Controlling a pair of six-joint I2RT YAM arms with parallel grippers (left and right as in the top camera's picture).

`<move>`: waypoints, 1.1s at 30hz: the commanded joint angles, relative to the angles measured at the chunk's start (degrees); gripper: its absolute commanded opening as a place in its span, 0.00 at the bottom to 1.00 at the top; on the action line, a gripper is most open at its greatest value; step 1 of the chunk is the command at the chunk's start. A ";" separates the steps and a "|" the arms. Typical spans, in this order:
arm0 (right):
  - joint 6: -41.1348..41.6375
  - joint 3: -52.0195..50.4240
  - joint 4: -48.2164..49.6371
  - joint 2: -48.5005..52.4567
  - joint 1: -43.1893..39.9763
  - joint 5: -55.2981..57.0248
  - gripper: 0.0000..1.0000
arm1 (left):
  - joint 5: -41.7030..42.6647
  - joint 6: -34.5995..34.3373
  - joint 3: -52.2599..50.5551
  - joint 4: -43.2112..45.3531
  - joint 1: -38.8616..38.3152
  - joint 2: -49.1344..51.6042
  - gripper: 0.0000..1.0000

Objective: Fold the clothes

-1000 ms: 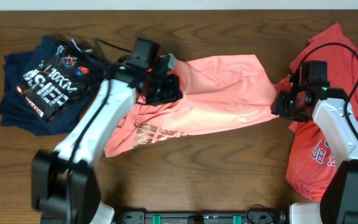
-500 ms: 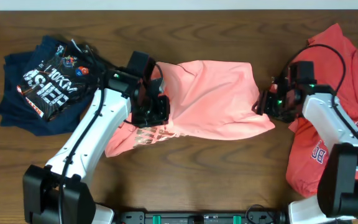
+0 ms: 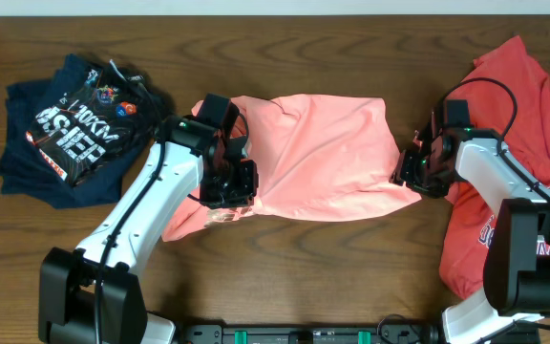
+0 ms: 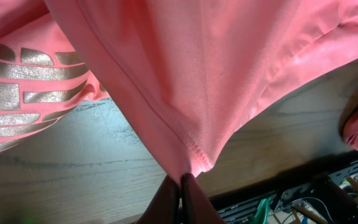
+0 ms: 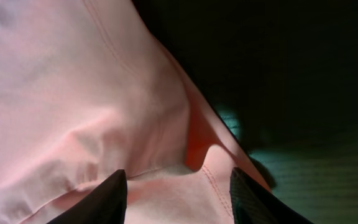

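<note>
One light salmon-pink cotton T-shirt with a metallic gold print [image 3: 313,158] lies mid-table on the brown wooden table [image 3: 304,277]. It sits between one heap of navy-black "10KM" garments [image 3: 65,134] and one coral-red printed shirt [image 3: 514,86] — the right arm crosses that one. The left gripper [image 4: 180,190] is pinched tight on the pink hem; the right gripper [image 5: 176,186] has its fingers apart, pink edge between them.

One salmon-pink T-shirt [image 3: 318,158]; one coral-red shirt [image 3: 521,81]; one navy heap [image 3: 65,129]; two arms, left arm [image 3: 146,205] and right arm [image 3: 499,172].
</note>
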 commanded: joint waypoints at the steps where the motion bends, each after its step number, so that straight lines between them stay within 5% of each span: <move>1: 0.59 0.61 1.29 1.29 0.48 1.62 0.50 | -0.72 0.72 -0.46 -0.04 -0.09 0.13 0.06; 5: 0.81 0.61 2.36 2.10 0.52 1.33 0.40 | -0.72 0.74 -0.46 0.07 -0.09 0.13 0.06; 13: 0.81 0.57 1.55 2.43 0.90 1.20 0.02 | -0.72 0.74 -0.46 0.55 -0.09 0.13 0.06; 21: 0.79 2.93 -2.23 -0.33 -0.66 1.73 0.01 | -0.70 2.78 -0.39 2.86 -0.09 0.00 0.06; 26: 0.13 13.97 -7.80 -7.80 -5.03 1.62 0.01 | -0.76 9.46 4.72 5.92 1.05 -0.63 0.06; 33: -3.41 27.08 -15.10 -16.02 -9.22 1.84 0.01 | -0.68 9.51 15.47 4.61 3.91 -3.61 0.06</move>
